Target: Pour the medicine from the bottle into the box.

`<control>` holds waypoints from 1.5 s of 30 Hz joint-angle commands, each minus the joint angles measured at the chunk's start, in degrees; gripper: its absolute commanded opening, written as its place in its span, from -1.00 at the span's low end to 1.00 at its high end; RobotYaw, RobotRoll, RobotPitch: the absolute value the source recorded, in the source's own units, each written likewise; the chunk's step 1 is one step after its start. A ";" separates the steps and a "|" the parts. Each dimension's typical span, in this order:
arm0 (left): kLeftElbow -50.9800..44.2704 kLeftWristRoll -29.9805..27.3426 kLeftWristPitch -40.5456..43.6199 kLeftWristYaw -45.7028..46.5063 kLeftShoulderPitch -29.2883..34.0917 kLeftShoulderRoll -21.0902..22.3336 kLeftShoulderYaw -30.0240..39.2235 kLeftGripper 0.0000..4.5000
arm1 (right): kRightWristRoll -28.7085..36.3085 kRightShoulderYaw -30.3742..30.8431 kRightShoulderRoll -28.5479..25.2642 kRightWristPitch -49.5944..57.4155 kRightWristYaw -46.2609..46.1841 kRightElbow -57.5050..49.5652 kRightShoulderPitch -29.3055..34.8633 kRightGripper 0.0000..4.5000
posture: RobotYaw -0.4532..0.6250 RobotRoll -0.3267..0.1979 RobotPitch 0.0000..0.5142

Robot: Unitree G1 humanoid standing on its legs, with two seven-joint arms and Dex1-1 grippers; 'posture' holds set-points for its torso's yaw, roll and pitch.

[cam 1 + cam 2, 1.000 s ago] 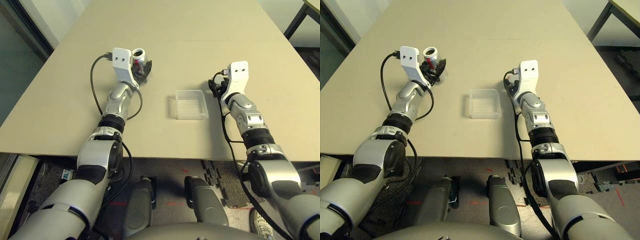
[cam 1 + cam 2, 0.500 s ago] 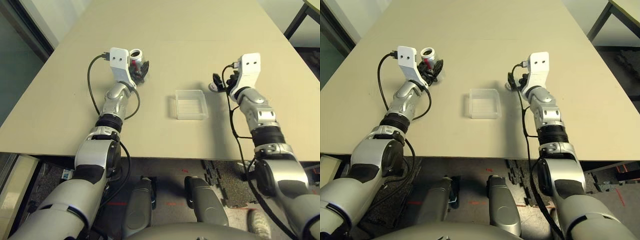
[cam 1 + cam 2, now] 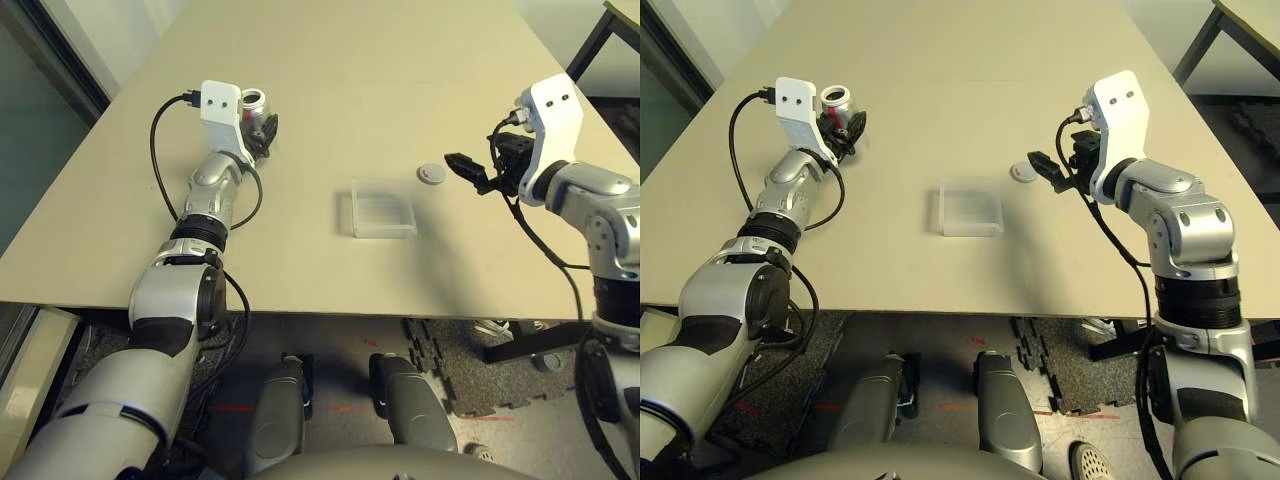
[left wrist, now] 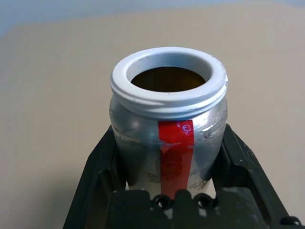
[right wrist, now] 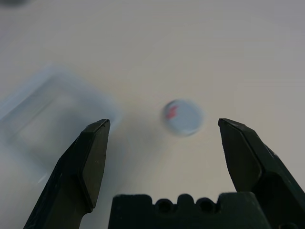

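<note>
shiny silver metal bottle (image 4: pixel 167 143) with glossy red label strip and smooth white plastic neck, clear smooth plastic box (image 3: pixel 382 209), matt beige table (image 3: pixel 400 80), matt black plastic gripper fingers (image 5: pixel 90 162), small grey cap (image 3: pixel 431 174)

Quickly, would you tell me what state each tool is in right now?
Left tool: shut on the bottle.
Right tool: open, holding nothing.

Bottle (image 3: pixel 254 104) far left; box (image 3: pixel 380 208) centre; cap (image 3: pixel 431 174) right-behind box.
</note>
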 commanded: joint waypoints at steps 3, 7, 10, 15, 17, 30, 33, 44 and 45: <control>2.51 1.70 2.27 1.50 -0.51 0.66 -0.45 0.13 | 2.80 2.43 -2.57 3.62 4.25 -3.22 1.40 1.00 | -0.49 0.25 -0.40; 2.92 2.18 2.38 1.61 -4.22 1.43 -0.28 0.13 | 2.45 5.20 -4.61 2.93 6.93 -3.47 2.58 1.00 | -0.48 0.25 -0.41; 3.10 6.40 0.56 -0.70 -10.57 2.89 -4.00 0.13 | 2.81 6.46 -5.56 3.29 8.43 -3.92 2.94 1.00 | -0.48 0.25 -0.42; 3.31 21.71 -9.51 -8.40 -21.38 3.64 -19.45 0.13 | 1.96 8.60 -5.68 2.44 9.31 -4.25 4.34 1.00 | -0.48 0.25 -0.46; 3.29 28.67 -14.97 -10.51 -24.22 3.08 -26.79 0.13 | 1.86 9.15 -5.59 2.20 9.41 -4.36 4.62 1.00 | -0.48 0.25 -0.48; 1.76 69.99 -34.63 11.45 -30.61 -4.30 -67.24 0.13 | 0.82 10.11 -2.65 0.33 7.18 -5.76 6.85 1.00 | -0.63 0.25 -0.55; 3.41 71.12 -32.87 12.81 -32.19 -5.83 -67.68 0.13 | 0.85 9.79 -1.99 0.36 6.43 -5.92 6.64 1.00 | -0.64 0.25 -0.54; 6.59 62.32 -32.35 3.71 -29.56 -5.56 -59.83 0.13 | 1.34 10.41 -2.02 0.31 7.33 -6.14 6.41 1.00 | -0.63 0.25 -0.54; 6.89 59.45 -31.71 1.70 -28.82 -5.34 -57.16 0.13 | 1.42 10.43 -1.94 0.28 7.49 -6.13 6.26 1.00 | -0.62 0.25 -0.54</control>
